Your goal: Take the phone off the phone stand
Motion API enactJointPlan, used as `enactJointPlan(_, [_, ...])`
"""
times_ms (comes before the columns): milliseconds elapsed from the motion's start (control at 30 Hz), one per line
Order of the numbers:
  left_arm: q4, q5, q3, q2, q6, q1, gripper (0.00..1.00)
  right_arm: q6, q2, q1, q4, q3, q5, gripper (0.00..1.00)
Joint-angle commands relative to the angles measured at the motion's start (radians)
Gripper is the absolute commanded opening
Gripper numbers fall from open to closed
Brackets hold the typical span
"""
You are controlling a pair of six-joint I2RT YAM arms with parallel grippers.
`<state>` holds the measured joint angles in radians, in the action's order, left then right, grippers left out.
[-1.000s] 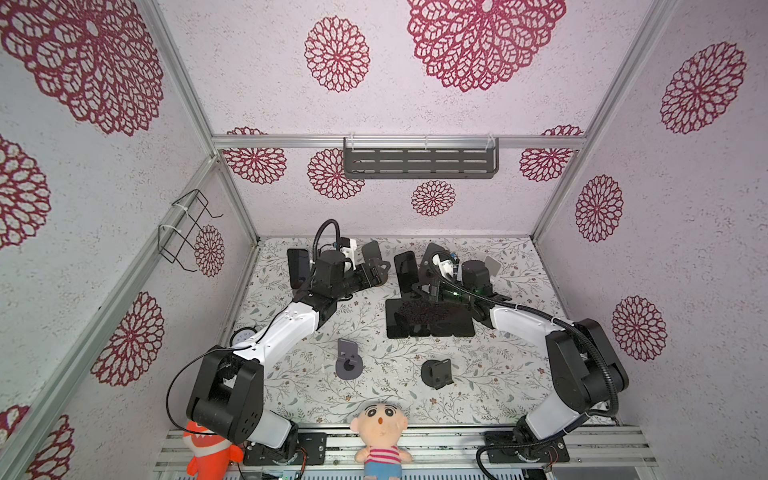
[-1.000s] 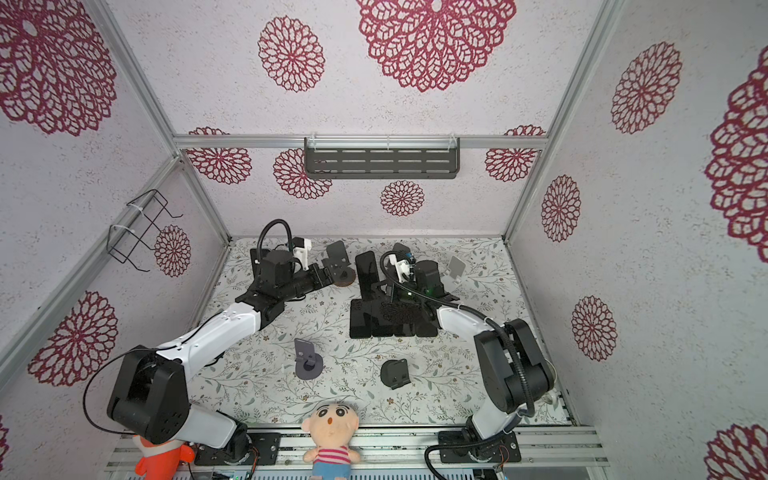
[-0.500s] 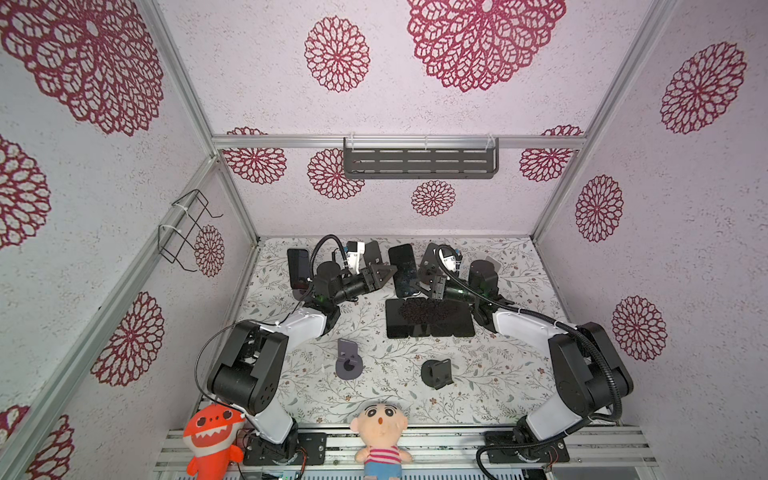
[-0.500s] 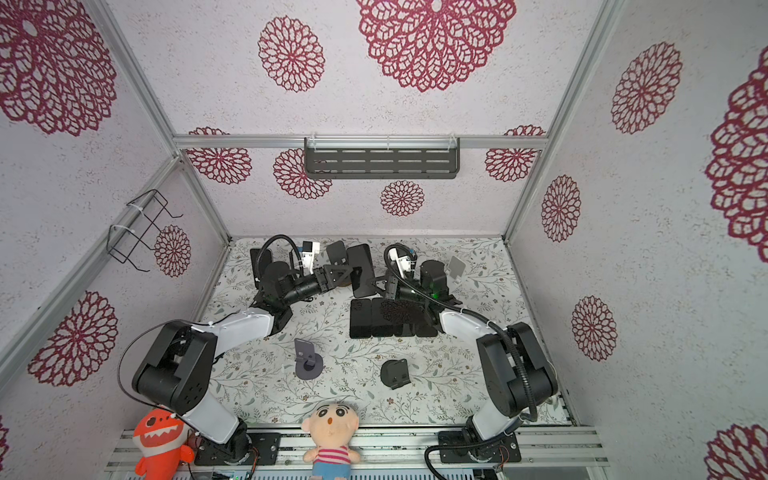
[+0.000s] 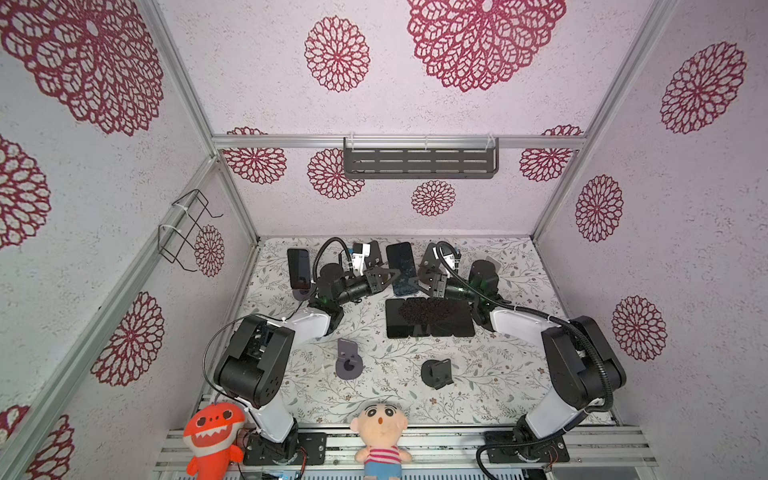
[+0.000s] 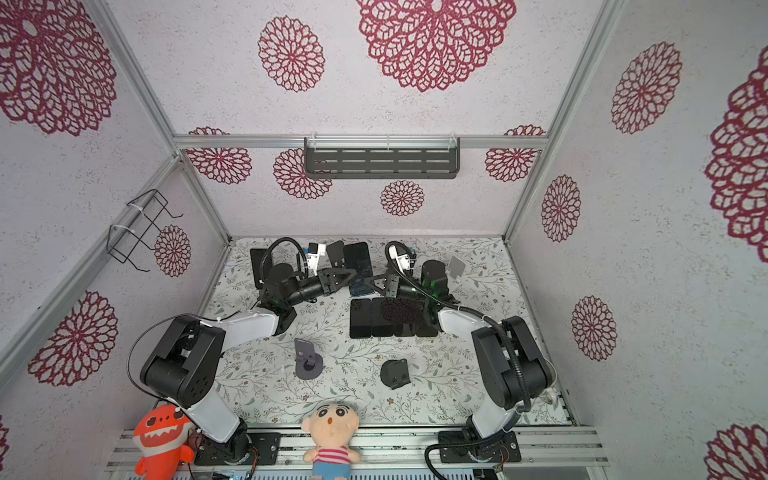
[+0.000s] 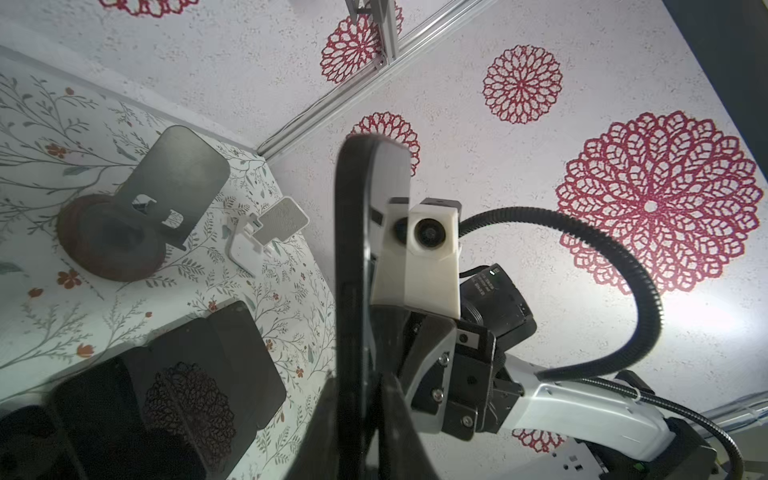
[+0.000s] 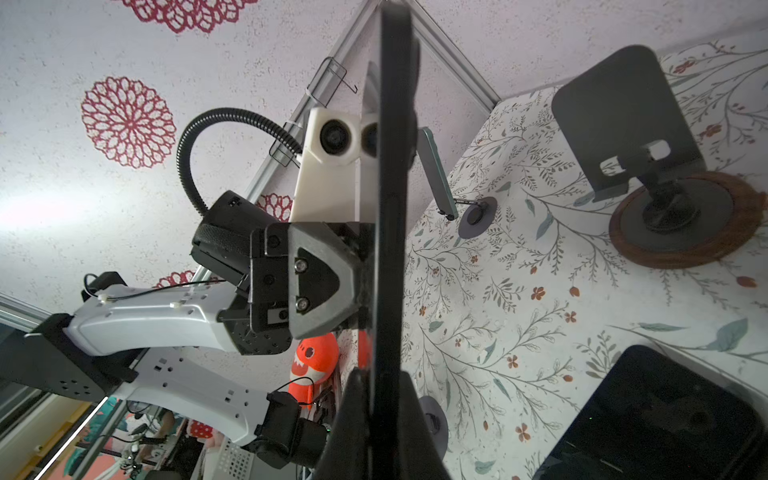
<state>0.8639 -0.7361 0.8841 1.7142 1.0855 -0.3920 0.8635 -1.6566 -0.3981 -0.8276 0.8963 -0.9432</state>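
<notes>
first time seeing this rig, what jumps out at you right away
Both arms meet at the back middle of the table, the left claw and right claw pinching one phone from opposite sides. Just in front lies a flat row of dark phones. An orange shark plush and a doll sit at the front edge.
</notes>
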Motion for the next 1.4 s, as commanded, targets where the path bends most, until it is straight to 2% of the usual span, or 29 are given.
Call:
enactJointPlan(0, [-0.041,0.028,0.026,-0.038,-0.030,-0.010,0.07,-0.028,-0.002,-0.011,-0.081,0.018,-0.008,0.17])
enactJointPlan(100, [-0.114,0.056,0.030,-0.055,-0.064,-0.010,0.06,-0.038,0.001,0.002,-0.070,0.009,0.005,0.41])
enactJointPlan(200, [-0.241,0.096,0.044,-0.069,-0.122,-0.001,0.05,-0.066,0.007,0.024,-0.033,-0.011,0.030,0.61])
enactJointPlan(267, [-0.299,0.102,0.055,-0.077,-0.146,0.008,0.05,-0.071,0.019,0.051,-0.024,-0.035,0.040,0.63])
enactJointPlan(467, [-0.520,0.124,0.111,-0.106,-0.241,0.030,0.02,-0.104,0.103,0.153,0.033,-0.123,0.052,0.64])
enactJointPlan(567, [-0.652,0.147,0.147,-0.116,-0.294,0.043,0.00,-0.227,0.167,0.187,0.240,-0.132,0.126,0.64])
enactJointPlan(633, [-0.742,0.154,0.172,-0.123,-0.330,0.056,0.00,-0.374,0.220,0.193,0.473,-0.108,0.249,0.63])
enactJointPlan(700, [-0.813,0.149,0.190,-0.131,-0.357,0.076,0.00,-0.458,0.260,0.203,0.584,-0.101,0.302,0.63])
enactJointPlan(800, [-0.925,0.152,0.218,-0.136,-0.395,0.114,0.00,-0.464,0.305,0.247,0.631,-0.128,0.325,0.63])
enactJointPlan(933, [-1.158,0.236,0.299,-0.128,-0.501,0.126,0.00,-0.549,0.337,0.297,0.793,-0.123,0.460,0.61])
enactJointPlan(1067, [-1.249,0.264,0.338,-0.110,-0.530,0.127,0.00,-0.553,0.360,0.352,0.811,-0.144,0.459,0.59])
enactJointPlan(1233, [-1.284,0.287,0.360,-0.071,-0.534,0.113,0.00,-0.630,0.372,0.372,0.918,-0.135,0.665,0.52])
enactJointPlan(1367, [-1.296,0.299,0.374,-0.034,-0.537,0.097,0.00,-0.631,0.380,0.395,0.887,-0.162,0.674,0.36])
